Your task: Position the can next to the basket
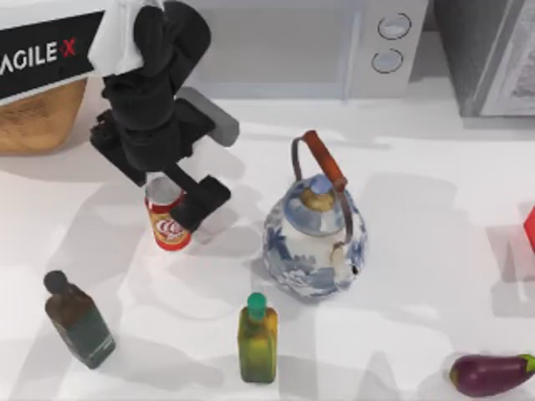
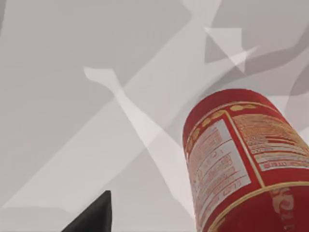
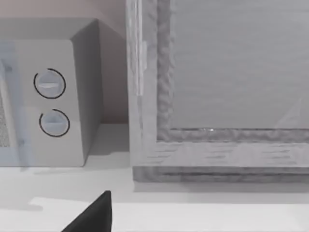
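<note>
While the can (image 1: 168,224) stands upright on the white surface (image 1: 435,217), left of the blue-and-white teapot (image 1: 315,242), my left gripper (image 1: 180,199) reaches down over it, black fingers (image 1: 203,200) astride its top; whether they pinch it I cannot tell. The basket (image 1: 38,117) sits beyond, left of the teapot, by the microwave (image 1: 334,46).

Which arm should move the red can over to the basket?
Probably the left. Its gripper is already down at the can, and the basket sits on that same left side. The right arm is parked far off, facing the microwave.
</note>
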You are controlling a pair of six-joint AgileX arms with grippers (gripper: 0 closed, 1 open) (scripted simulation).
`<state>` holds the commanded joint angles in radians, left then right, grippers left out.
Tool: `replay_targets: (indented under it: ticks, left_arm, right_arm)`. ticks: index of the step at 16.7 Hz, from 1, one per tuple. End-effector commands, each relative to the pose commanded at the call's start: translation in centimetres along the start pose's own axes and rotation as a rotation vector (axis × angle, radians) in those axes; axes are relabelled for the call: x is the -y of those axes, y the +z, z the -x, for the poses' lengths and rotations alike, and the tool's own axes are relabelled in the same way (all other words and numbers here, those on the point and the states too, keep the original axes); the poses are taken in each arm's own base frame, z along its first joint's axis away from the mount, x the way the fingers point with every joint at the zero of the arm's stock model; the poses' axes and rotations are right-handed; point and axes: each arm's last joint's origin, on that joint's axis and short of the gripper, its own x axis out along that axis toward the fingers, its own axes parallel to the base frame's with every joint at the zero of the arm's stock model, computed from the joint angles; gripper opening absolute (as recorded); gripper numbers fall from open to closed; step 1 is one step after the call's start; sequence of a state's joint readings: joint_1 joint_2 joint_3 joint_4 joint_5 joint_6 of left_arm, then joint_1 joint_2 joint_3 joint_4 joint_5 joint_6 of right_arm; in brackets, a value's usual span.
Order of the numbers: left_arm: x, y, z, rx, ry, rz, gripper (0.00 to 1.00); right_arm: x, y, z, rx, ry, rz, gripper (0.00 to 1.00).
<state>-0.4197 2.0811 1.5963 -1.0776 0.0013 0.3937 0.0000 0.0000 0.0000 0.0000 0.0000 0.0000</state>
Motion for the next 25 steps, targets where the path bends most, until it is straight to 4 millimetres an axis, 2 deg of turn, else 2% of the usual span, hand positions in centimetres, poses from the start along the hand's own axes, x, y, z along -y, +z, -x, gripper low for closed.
replay_targets:
  ticks: [2, 5, 18, 25]
  left_arm:
    - [0.06, -0.12, -1.01, -0.006, -0.002, 0.0, 1.0]
    - [0.07, -0.13, -1.03, -0.006, -0.002, 0.0, 1.0]
    - [0.07, -0.13, -1.03, -0.006, -0.002, 0.0, 0.02]
    - [0.07, -0.13, -1.03, -0.006, -0.002, 0.0, 0.0]
  right_arm:
    - [0.0, 0.0, 0.0, 0.0, 0.0, 0.0, 1.0]
    - [0.0, 0.0, 0.0, 0.0, 0.0, 0.0, 1.0]
    - [0.0, 0.0, 0.0, 0.0, 0.0, 0.0, 1.0]
    - [0.0, 0.0, 0.0, 0.0, 0.0, 0.0, 1.0]
